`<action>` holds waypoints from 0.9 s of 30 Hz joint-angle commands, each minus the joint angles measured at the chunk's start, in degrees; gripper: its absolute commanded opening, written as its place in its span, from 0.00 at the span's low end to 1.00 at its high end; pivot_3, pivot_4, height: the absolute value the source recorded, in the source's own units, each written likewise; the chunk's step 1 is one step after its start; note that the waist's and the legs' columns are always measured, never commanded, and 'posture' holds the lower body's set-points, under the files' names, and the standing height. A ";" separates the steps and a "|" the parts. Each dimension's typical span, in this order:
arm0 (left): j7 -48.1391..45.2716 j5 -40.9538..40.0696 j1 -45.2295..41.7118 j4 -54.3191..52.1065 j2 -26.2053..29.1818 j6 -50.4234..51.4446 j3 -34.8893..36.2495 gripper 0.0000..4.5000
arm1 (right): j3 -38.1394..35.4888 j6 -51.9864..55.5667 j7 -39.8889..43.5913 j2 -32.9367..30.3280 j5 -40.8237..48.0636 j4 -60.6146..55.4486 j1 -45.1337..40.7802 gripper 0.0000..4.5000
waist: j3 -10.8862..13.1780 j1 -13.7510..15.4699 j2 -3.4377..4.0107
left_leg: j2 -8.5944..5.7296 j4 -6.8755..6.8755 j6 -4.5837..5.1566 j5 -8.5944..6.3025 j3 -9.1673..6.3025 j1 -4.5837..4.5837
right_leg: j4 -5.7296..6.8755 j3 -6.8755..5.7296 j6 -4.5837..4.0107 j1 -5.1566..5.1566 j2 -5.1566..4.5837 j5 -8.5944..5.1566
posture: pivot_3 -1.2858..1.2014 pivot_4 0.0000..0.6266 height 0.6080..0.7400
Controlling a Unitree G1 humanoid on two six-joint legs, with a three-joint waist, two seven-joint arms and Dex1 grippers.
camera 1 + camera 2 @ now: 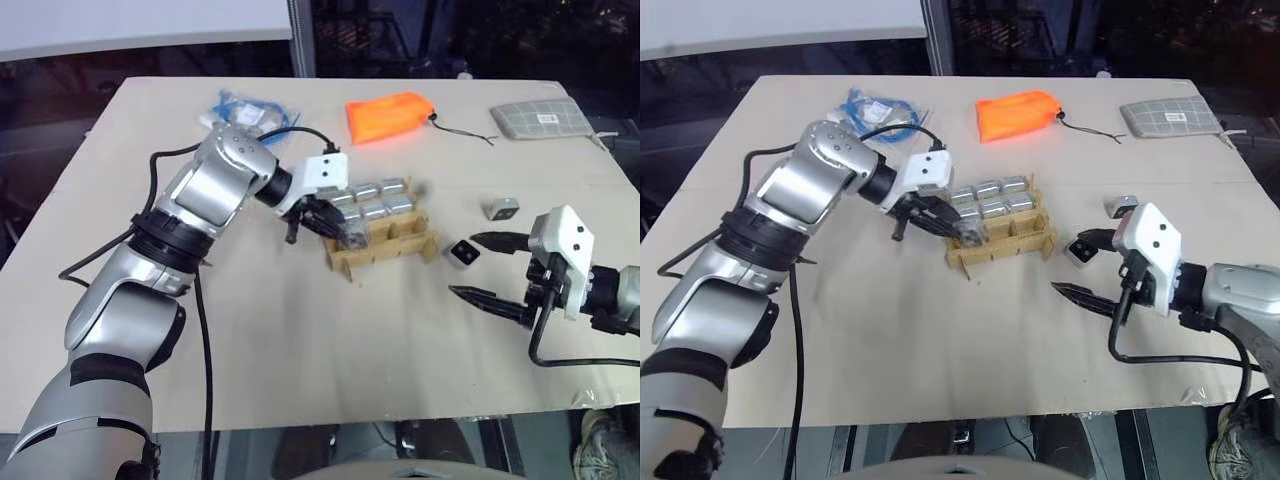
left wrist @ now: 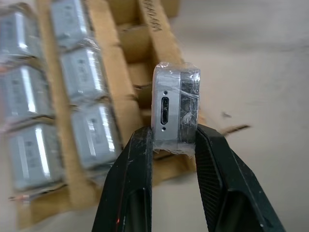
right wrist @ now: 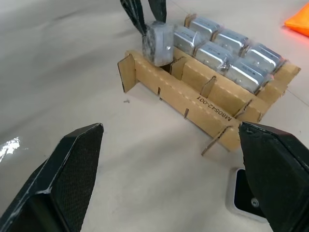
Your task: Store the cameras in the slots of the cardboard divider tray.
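The left gripper (image 2: 174,145) grips a plastic-wrapped camera (image 2: 175,104) between its fingertips, with the cube standing out past the tips over the near-row end slot of the cardboard divider tray (image 3: 203,99). Six cameras already fill the two rows beyond the fingers. The right gripper (image 1: 490,268) hangs wide open and empty, with a loose camera (image 1: 463,252) just beside its upper finger (image 1: 500,241) and another loose one (image 1: 499,208) farther off. The likely risk is that the slippery wrap lets the cube twist in the pinch, so a corner could catch a divider strip and push the light tray askew.
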 commanded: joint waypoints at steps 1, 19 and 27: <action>0.44 2.74 -2.47 0.31 -0.27 -1.26 0.78 0.17 | -2.54 -0.89 -0.40 -0.17 0.52 -1.28 0.04 0.99 | 0.00 0.06 0.00 | 0.00 0.00 0.00 0.00 -0.01 0.00 | 0.00 -0.01 0.00 0.00 0.00 0.00 | 0.52 0.24 1.00; 5.46 7.55 5.54 -13.33 0.34 11.37 0.11 0.17 | -0.01 -4.40 1.19 2.49 -0.71 1.61 -0.55 0.99 | -0.02 -0.03 0.00 | 0.01 0.02 0.00 0.00 0.01 0.11 | 0.08 0.06 0.00 0.04 0.01 0.00 | 0.52 0.24 1.00; 7.66 9.98 5.61 -13.49 -0.24 12.12 -1.96 0.17 | 0.09 -4.72 1.19 2.34 -0.76 1.35 -0.23 0.99 | -0.03 0.08 -0.01 | 0.00 0.10 0.00 0.00 0.01 0.14 | 0.17 0.06 0.00 0.08 0.00 0.00 | 0.52 0.24 1.00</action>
